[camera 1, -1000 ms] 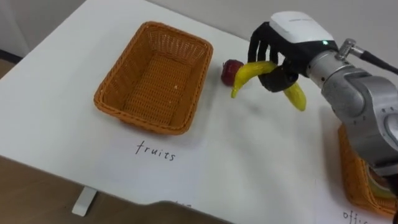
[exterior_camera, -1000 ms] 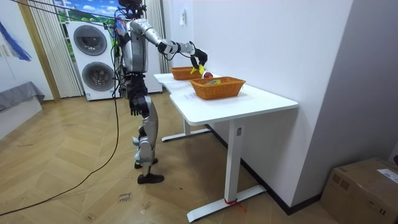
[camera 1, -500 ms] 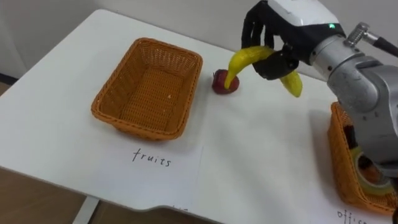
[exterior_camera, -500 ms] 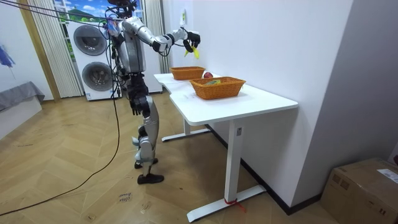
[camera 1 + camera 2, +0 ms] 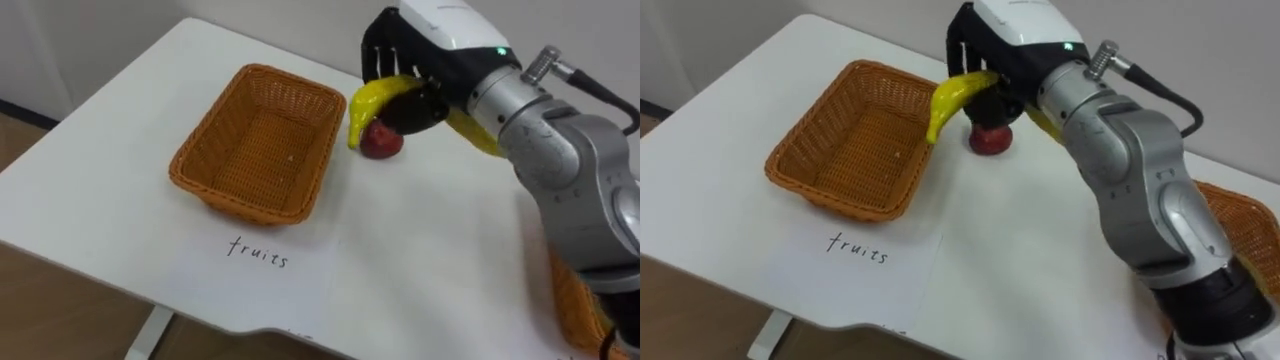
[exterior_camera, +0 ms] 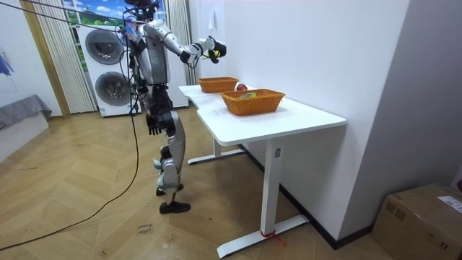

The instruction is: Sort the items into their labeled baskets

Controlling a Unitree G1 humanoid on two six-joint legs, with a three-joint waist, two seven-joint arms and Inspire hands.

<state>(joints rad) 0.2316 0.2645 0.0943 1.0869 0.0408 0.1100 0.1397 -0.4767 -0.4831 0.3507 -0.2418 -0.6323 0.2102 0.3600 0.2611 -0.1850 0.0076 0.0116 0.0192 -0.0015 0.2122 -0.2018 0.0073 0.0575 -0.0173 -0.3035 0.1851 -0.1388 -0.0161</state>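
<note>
Above the apple (image 5: 382, 143), banana (image 5: 372, 95) spans left-right, ends drooping.

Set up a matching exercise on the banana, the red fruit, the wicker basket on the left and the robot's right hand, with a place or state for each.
Things:
1. banana
2. red fruit
3. wicker basket
4. right hand

Place or state:
A. empty, standing on the table
B. lying on the table just right of the basket
C. shut round a fruit, above the table
D. yellow, held off the table

Pairs: 1-D, 2-B, 3-A, 4-C
</note>
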